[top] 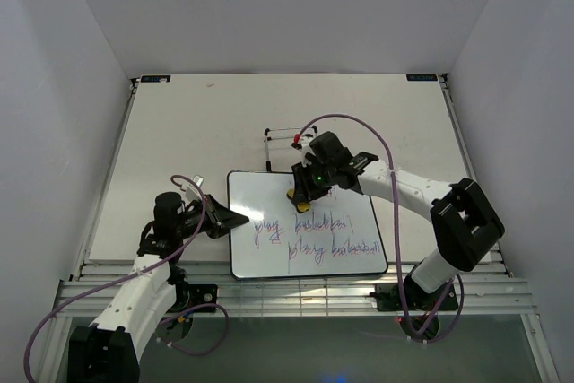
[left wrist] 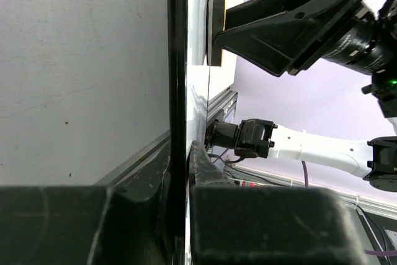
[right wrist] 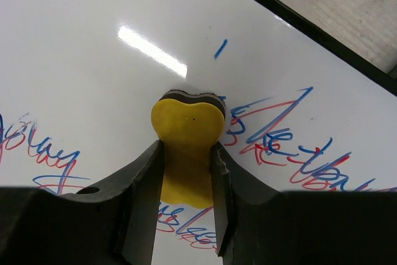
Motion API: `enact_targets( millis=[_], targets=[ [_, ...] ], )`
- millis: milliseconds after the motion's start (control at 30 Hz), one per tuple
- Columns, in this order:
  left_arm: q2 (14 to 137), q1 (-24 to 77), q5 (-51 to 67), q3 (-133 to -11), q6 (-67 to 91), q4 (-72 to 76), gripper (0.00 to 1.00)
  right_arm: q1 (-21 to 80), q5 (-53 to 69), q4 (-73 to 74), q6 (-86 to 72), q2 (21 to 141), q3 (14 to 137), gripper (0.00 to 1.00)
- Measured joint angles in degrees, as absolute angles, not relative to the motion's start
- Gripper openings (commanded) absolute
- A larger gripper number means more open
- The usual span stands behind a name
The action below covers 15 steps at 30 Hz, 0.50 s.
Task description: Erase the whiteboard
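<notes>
The whiteboard (top: 262, 196) is held up at a tilt near the table's front edge, with purple-blue handwriting (top: 318, 238) across its lower half and its upper part white except for some writing at the right. My left gripper (top: 235, 219) is shut on the board's left edge; in the left wrist view its jaws (left wrist: 180, 153) clamp the thin black frame (left wrist: 177, 60). My right gripper (top: 303, 191) is shut on the yellow eraser (right wrist: 188, 130) and presses it flat on the whiteboard (right wrist: 87, 48), at the left end of the top line of writing (right wrist: 279, 138). Seen edge-on, the eraser (left wrist: 214, 29) sits on the board.
A small black wire stand (top: 282, 137) stands on the table (top: 179, 141) just behind the board's far edge, close to my right wrist. White walls close in both sides and the back. A slatted metal rail (top: 296, 289) runs along the front.
</notes>
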<state>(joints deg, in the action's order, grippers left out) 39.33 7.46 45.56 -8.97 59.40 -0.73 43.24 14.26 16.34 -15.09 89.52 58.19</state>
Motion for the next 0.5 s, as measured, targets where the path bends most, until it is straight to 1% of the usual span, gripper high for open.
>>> enact_targets(
  millis=[300, 500],
  targets=[
    [39.68, 7.46, 45.47, -8.97, 59.37, -0.34, 0.00, 47.44, 16.95, 17.87, -14.59, 99.15, 71.50, 0.21],
    [39.62, 7.46, 44.51, -8.97, 59.59, -0.43, 0.00, 45.60, 18.35, 17.65, -14.50, 100.12, 71.88, 0.21]
  ],
)
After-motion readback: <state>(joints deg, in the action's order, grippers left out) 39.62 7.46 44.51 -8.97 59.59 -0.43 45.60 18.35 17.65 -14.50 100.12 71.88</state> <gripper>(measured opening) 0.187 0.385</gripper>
